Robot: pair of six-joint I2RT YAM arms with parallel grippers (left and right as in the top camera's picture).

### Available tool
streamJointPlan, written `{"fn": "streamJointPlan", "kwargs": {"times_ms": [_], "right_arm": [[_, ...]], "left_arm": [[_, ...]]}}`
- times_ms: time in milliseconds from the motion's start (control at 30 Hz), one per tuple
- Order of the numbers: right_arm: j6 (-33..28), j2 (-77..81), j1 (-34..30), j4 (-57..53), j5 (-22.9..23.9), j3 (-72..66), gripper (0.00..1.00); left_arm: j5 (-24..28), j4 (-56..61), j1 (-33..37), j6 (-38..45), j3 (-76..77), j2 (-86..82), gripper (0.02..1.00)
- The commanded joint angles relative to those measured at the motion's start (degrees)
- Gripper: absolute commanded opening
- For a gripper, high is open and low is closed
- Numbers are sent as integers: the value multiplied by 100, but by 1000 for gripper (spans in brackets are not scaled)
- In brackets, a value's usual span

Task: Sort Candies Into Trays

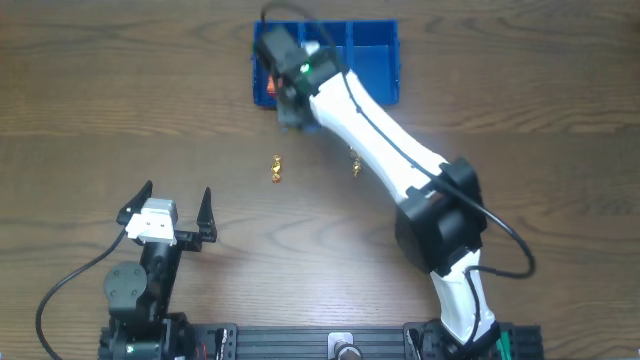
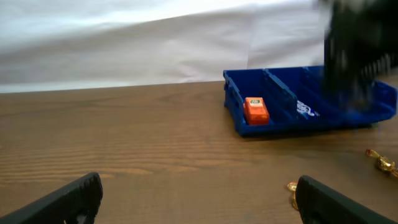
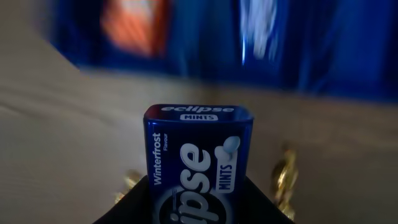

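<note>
A blue tray (image 1: 385, 60) with three compartments stands at the table's far middle. My right gripper (image 1: 290, 97) hangs at its near left corner, shut on a dark blue mint tin (image 3: 199, 162) held upright over the wood just short of the tray (image 3: 323, 50). An orange candy box (image 2: 256, 110) lies in the tray's (image 2: 273, 122) left compartment. A blue item with white print (image 2: 306, 110) lies in the middle one. Two gold wrapped candies (image 1: 277, 167) (image 1: 355, 160) rest on the table. My left gripper (image 1: 175, 207) stands open near the front left, holding nothing.
The right arm's white links (image 1: 380, 135) stretch diagonally across the middle of the table, passing over the gold candy on the right. A white backdrop (image 2: 124, 43) rises behind the table's far edge.
</note>
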Motion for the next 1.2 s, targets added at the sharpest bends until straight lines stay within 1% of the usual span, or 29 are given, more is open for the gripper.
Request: {"fn": "streamJointPlan", "kwargs": {"times_ms": [33, 133, 267, 567, 1200], "right_arm": [[-706, -308, -354, 468, 437, 826, 36], [-809, -254, -509, 962, 636, 826, 36], [-909, 39, -658, 1296, 654, 826, 36], [-911, 850, -861, 1200, 649, 824, 36], [-907, 1303, -890, 1246, 651, 817, 36]], "left_arm": [[81, -190, 15, 83, -114, -33, 998], [79, -190, 15, 83, -114, -33, 998], [79, -190, 15, 83, -114, -33, 998], [79, -190, 15, 83, -114, -33, 996], [79, -190, 15, 83, -114, -33, 998]]}}
